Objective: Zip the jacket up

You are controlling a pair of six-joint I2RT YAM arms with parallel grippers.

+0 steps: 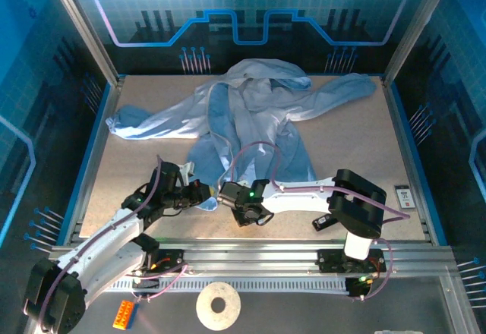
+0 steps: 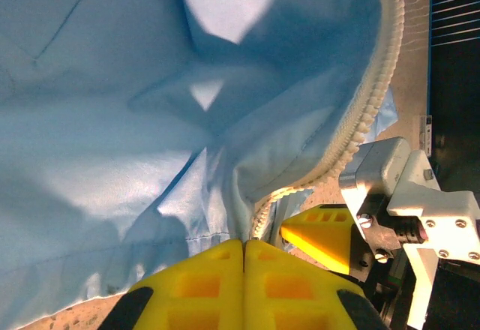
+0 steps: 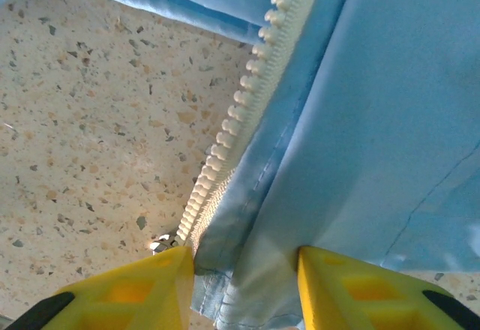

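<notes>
Jacket (image 1: 254, 114): mid-table, at 12 o'clock of both grippers. Long axis 6–12, hem at 6, sleeves to 9 and 2.
L gripper (image 2: 244, 249): closed on hem by zipper strip (image 2: 367, 105).
R gripper (image 3: 244, 259): jaws part-open, astride hem edge.

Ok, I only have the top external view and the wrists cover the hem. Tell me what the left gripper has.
Observer: The left gripper is shut, and the lower end of the jacket's zipper strip runs right down into its fingertips.
Operator: Now the right one.
Observer: The right gripper is open, its fingers on either side of a folded hem, with a row of zipper teeth leading up from one finger.
Operator: Say whether that row is meshed.
Observer: No. It lies alone, teeth facing the bare table, with no second row joined to it.
</notes>
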